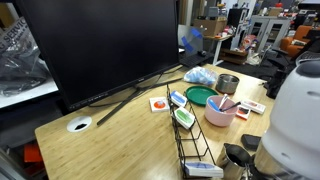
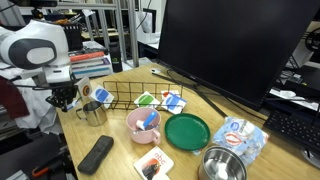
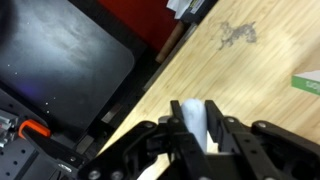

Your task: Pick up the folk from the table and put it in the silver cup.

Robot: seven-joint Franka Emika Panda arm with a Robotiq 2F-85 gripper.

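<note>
In the wrist view my gripper (image 3: 193, 105) is shut on a pale, flat white piece, the fork (image 3: 195, 121), which stands up between the black fingers above the wood-grain table (image 3: 250, 70) near its edge. In an exterior view the gripper (image 2: 65, 100) hangs low at the table's left end, just left of the silver cup (image 2: 94, 113), a small shiny mug with a side handle. The cup (image 1: 236, 156) also shows beside the white arm (image 1: 295, 105). The fork can't be made out in one exterior view and shows as a pale stick between the fingers in the other.
A big black monitor (image 2: 230, 45) fills the back. Right of the cup stand a black wire rack (image 2: 130, 97), a pink bowl (image 2: 144, 125), a green plate (image 2: 187, 130) and a handleless metal tin (image 2: 222, 165), and in front of the cup lies a dark flat bar (image 2: 96, 153).
</note>
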